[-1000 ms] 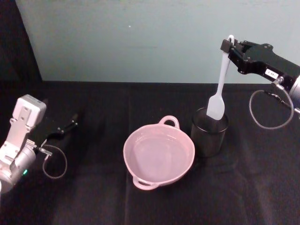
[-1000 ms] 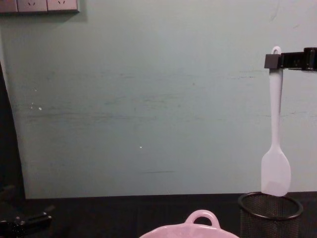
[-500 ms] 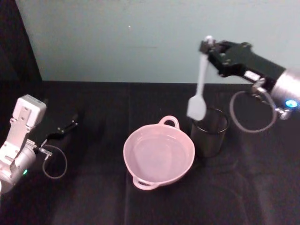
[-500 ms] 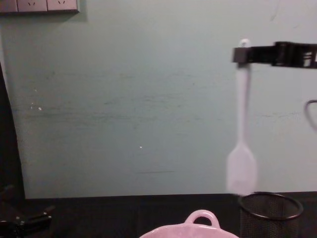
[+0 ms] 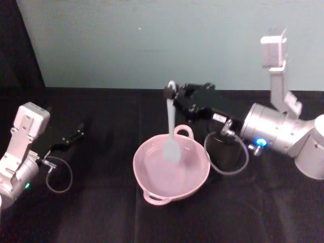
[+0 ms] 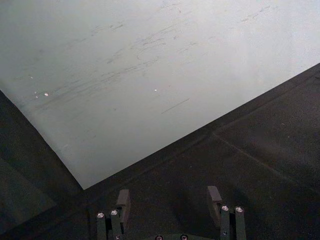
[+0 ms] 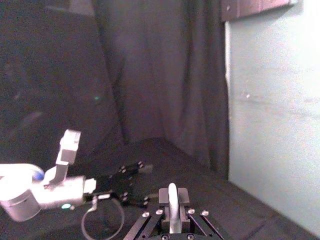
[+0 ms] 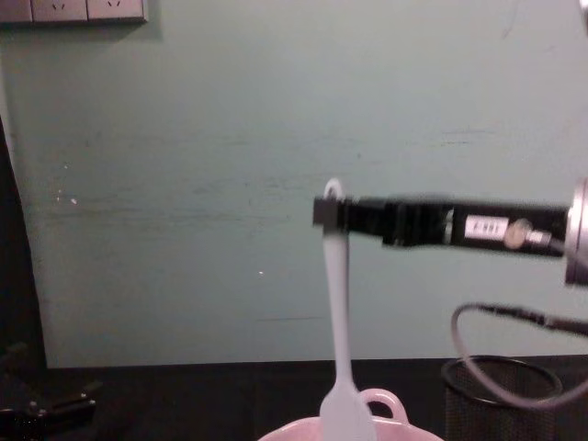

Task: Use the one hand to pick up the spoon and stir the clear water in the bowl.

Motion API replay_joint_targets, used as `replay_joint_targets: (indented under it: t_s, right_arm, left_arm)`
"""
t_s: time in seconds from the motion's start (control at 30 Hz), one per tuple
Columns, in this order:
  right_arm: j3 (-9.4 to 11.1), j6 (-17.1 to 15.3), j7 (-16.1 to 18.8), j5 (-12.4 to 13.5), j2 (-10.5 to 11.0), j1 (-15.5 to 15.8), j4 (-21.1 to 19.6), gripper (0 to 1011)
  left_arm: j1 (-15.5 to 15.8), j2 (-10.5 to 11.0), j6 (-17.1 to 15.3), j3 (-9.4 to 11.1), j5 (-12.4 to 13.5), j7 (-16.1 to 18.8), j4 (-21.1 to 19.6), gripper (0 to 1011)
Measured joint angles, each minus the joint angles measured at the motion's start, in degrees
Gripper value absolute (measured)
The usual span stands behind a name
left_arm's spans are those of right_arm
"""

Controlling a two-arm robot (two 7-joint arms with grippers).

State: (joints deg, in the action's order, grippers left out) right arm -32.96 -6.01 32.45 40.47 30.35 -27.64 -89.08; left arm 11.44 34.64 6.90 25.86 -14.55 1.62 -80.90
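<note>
**Black-draped worktop: spoon held upright over the pink bowl**

Black cloth covers the worktop point(image 5: 101, 212), and a pale green wall point(image 5: 126, 40) stands behind its far edge. A wide pale pink bowl point(image 5: 152, 195) with a small loop handle on its rim is set near the middle of the worktop. A black wire-mesh cup point(image 5: 223, 152) stands just beside it on the right.

The right gripper point(image 5: 170, 92) is stretched out level above the far side of the bowl. Its jaws are clamped on the top of the handle of a slim white plastic spoon point(image 5: 171, 126), just under the hole at the tip. The spoon is hung almost upright, and its flat head is seen inside the outline of the bowl. Whether the head touches the water cannot be told. In the chest view the head is lowered to the level of the rim, in front of the loop handle.

The left gripper point(image 5: 71, 137) is parked low near the left edge of the worktop, its jaws spread apart with nothing between them.
</note>
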Motion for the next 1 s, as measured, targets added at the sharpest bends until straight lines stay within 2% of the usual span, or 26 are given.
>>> replay_joint_targets:
  t_s: [0.2,0.37,0.57,0.8,1.0]
  right_arm:
    - [-1.7,0.67,1.03,-1.36,-1.5,1.12,1.99,112]
    - [-2.26,1.09,1.73,-2.05,-2.64,1.24,3.29,112]
    - [-2.81,1.35,2.67,-2.91,-4.85,-0.21,6.56,112]
    - [-2.61,2.65,3.01,-3.96,-7.67,-2.89,11.79,112]
    - [-1.29,3.57,2.19,-5.01,-8.62,-4.22,15.01,112]
  left_arm:
    - [0.0,0.0,0.0,0.0,0.0,0.0,0.0,1005]
    - [0.0,0.0,0.0,0.0,0.0,0.0,0.0,1005]
    - [0.0,0.0,0.0,0.0,0.0,0.0,0.0,1005]
    - [0.0,0.0,0.0,0.0,0.0,0.0,0.0,1005]
    - [0.0,0.0,0.0,0.0,0.0,0.0,0.0,1005]
